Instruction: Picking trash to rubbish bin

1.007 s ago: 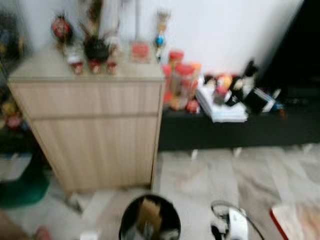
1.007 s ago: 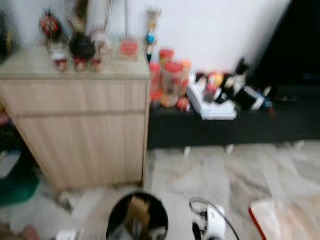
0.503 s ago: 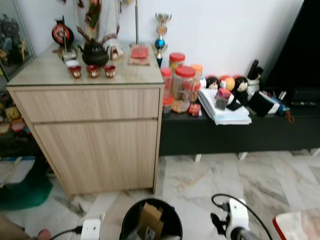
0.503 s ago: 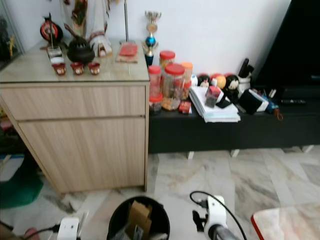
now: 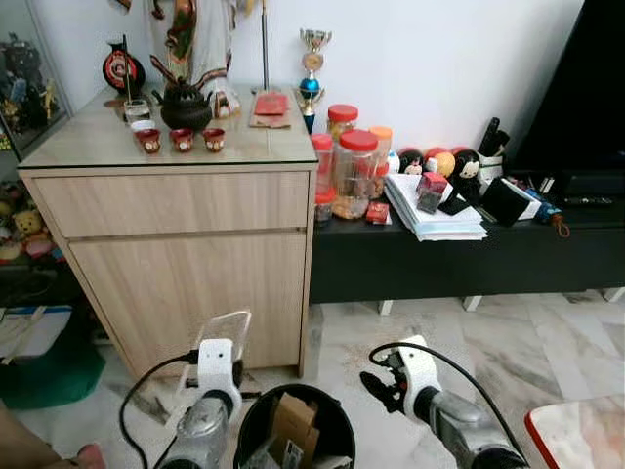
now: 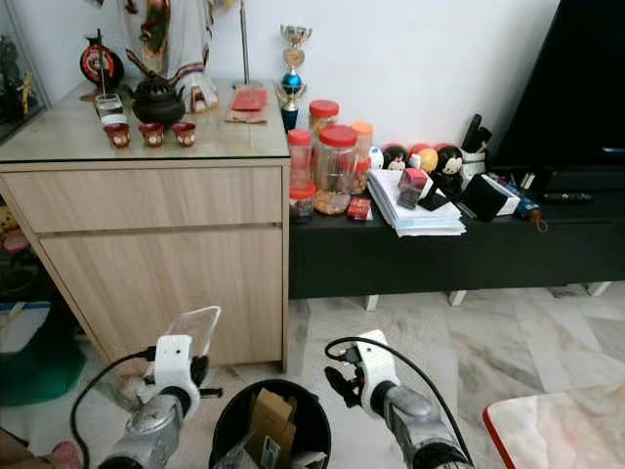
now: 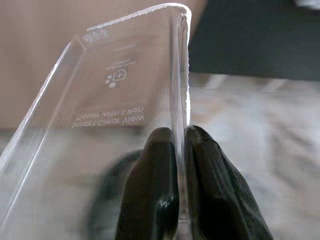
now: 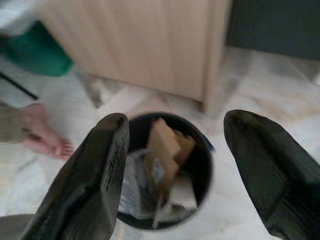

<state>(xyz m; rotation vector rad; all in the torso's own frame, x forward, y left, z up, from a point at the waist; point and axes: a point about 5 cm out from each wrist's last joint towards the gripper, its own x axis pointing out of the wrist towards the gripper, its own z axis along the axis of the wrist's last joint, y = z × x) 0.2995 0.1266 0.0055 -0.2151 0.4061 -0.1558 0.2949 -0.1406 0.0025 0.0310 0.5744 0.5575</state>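
While clamped on a clear plastic cover (image 7: 120,95), the left tool (image 7: 180,150) holds it raised just left of the black rubbish bin (image 5: 249,425), near the bin's rim. Right tool (image 8: 192,170) hangs with fingers spread wide apart, to the right of the bin. Bin stands on the marble floor (image 5: 508,342) before the wooden cabinet (image 5: 186,254) and contains cardboard (image 5: 291,425) and paper scraps.

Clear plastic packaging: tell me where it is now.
The clear plastic packaging is pinched in the left gripper, held in front of the wooden cabinet, just left of the black bin.
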